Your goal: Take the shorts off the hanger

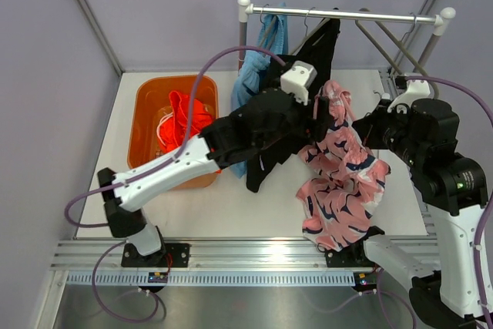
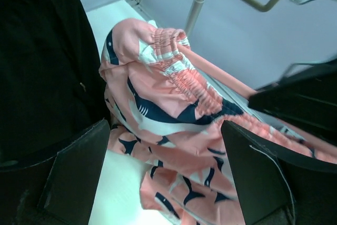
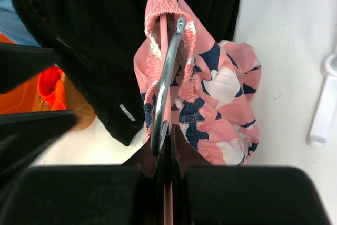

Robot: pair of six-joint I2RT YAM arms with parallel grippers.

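The pink fabric shorts with navy-and-white pattern sag over the white table at 5 o'clock from the left gripper; its jaws gape wide, holding nothing. The right gripper pinches the thin pink hanger threaded through their waistband.

1. Pink shorts: thin, matt cloth with a navy-and-white print. The waistband is gathered and ribbed.
2. Black shorts: matt cloth with a smooth face.
3. Light blue shorts: soft, matt cloth.
4. Orange shorts: soft, bright cloth.
5. Hanger: smooth pink body with a shiny metal hook.
6. Rail: polished metal tube with white plastic end fittings.
7. Bin: translucent orange plastic, glossy.
8. Table: white, smooth, matt.
9. Left gripper fingers: matt black plastic.
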